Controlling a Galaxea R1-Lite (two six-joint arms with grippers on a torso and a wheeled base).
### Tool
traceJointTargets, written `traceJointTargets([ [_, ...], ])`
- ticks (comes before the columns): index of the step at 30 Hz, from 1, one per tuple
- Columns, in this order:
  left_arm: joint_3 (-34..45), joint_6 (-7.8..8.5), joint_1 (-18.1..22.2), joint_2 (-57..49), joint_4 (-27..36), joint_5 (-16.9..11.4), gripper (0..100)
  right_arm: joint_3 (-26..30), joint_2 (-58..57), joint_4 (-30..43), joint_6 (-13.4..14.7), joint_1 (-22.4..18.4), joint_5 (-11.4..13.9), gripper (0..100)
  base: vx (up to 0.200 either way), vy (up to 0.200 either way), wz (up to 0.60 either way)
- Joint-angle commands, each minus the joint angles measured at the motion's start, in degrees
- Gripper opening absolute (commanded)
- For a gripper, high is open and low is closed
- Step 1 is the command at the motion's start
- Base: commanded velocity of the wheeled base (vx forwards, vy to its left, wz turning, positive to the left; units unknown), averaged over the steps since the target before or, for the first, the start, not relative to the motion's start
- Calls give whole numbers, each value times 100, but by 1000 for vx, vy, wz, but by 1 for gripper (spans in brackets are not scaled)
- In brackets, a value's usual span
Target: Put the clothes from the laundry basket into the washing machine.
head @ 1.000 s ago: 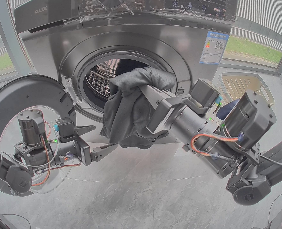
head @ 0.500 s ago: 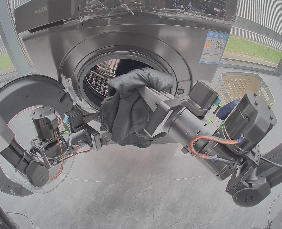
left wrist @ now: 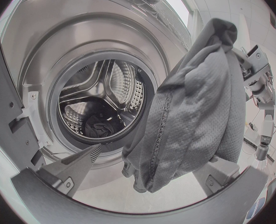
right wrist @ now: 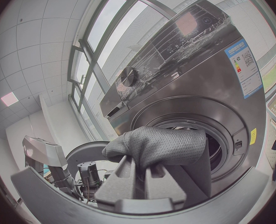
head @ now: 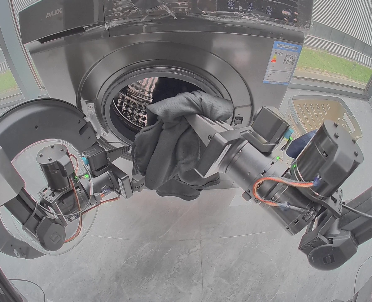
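We have the right gripper (head: 191,120) pinched shut on the top fold of the grey garment (head: 169,156), holding it right in front of the drum opening (head: 152,91) of the washing machine (head: 244,59); the bulk of the cloth hangs down past the lower rim of the opening, outside the drum; that is our first worry, since a push straight in would, we think, drag the hanging tail against the door seal (left wrist: 54,109) and leave it draped over the lip; the left gripper (head: 133,165) sits low beside the hanging cloth with its fingers spread wide, and from its own wrist camera the garment's lower end dangles between them; if they close while the right arm drives forward, we judge the two arms could pull against each other and tear the cloth out of the right pinch; a slip there drops the piece onto the floor (head: 173,252), short of the machine; the open door (head: 31,122) stands close behind the left arm, so a wide swing could knock it; inside, a dark garment (left wrist: 97,128) lies at the bottom of the drum, no obstacle that we can see; over at the laundry basket (head: 345,114) a dark blue garment (head: 300,144) waits, close to the right arm, which could catch it on a retreat.
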Motion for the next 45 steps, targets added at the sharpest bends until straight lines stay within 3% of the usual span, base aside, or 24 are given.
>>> traceJointTargets([
  [1, 83, -13, -15, 3, -121, -5, 100, 33, 23, -2, -6, -46, 8, 0, 0, 0, 0],
  [9, 22, -22, -59, 82, -261, -23, 100, 33, 58, -2, -14, -19, 8, 0, 0, 0, 0],
  [10, 22, -22, -59, 91, -261, -23, 0, 33, 58, -2, -14, -19, 8, 0, 0, 0, 0],
  [20, 215, -163, -32, 161, -929, 30, 0, 147, 66, -2, -23, -90, 8, 0, 0, 0, 0],
  [25, 619, -163, -67, -296, -973, 56, 0, 349, 93, 7, -23, -186, 69, 0, 0, 0, 0],
  [29, 865, -277, -190, -727, -982, 83, 0, 411, 233, 16, -32, -213, 96, 0, 0, 0, 0],
  [30, 857, -338, -217, -788, -973, 83, 0, 375, 269, 16, -41, -221, 96, 100, 0, 0, 0],
  [40, 786, -417, -498, -1175, -973, 109, 0, 569, 647, 95, -50, -424, 96, 100, 0, 0, 0],
  [45, 751, -426, -683, -1166, -973, 338, 0, 569, 699, 95, -137, -380, 96, 100, 0, 0, 0],
])
